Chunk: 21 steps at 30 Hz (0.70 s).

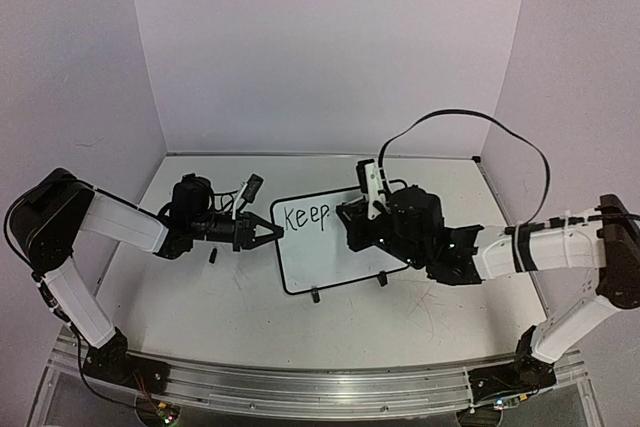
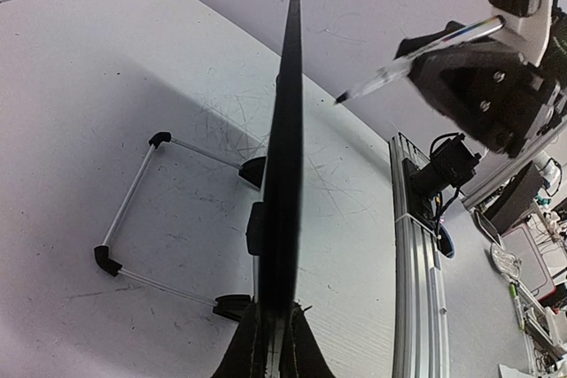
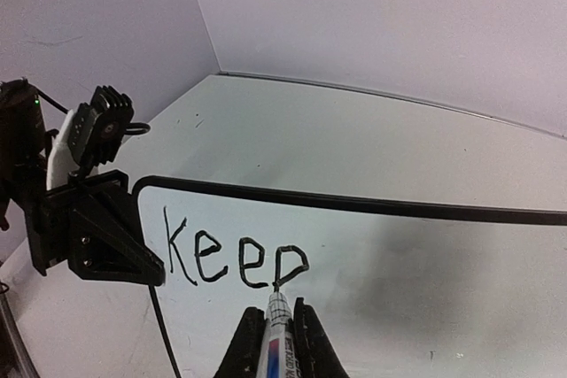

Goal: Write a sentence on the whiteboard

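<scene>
Whiteboard (image 1: 335, 259) reads "Keep"; left gripper (image 1: 277, 234) clamps its edge; right gripper (image 3: 275, 344) clamps marker (image 3: 275, 320)

High rear overview, both wrist views close on whiteboard (image 1: 330, 255)

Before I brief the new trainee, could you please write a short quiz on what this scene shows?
1. True or false: the left gripper is shut on an edge of the whiteboard.
2. Which lettering is on the board so far? A) Keep B) Keep chasing C) none
3. Fill in: the right gripper holds a ____, whose tip is at the letter p.
Key: 1 true; 2 A; 3 marker.
</scene>
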Each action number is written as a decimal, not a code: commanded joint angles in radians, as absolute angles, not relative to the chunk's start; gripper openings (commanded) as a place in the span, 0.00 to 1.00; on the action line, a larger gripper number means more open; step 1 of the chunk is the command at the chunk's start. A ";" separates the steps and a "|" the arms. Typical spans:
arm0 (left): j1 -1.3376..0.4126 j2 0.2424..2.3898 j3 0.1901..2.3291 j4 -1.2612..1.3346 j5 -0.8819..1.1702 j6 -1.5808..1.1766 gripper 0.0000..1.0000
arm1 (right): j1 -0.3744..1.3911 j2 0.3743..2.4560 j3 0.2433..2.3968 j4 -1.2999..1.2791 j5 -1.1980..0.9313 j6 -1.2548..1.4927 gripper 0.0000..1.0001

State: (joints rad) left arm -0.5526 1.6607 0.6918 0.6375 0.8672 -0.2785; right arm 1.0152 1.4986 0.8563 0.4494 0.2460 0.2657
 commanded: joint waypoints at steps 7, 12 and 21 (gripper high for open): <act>-0.551 1.615 0.683 0.607 0.828 -0.225 0.00 | 1.008 1.288 0.800 0.430 0.289 0.144 0.00; -0.551 1.595 0.680 0.574 0.795 -0.196 0.00 | 1.008 1.292 0.841 0.388 0.300 0.045 0.00; -0.552 1.589 0.693 0.538 0.770 -0.190 0.00 | 1.008 1.350 0.872 0.362 0.293 -0.034 0.00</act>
State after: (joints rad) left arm -0.5574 1.6255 0.6910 0.5773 0.8268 -0.2306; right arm 1.0100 1.3385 0.8345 0.3688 0.2795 0.0204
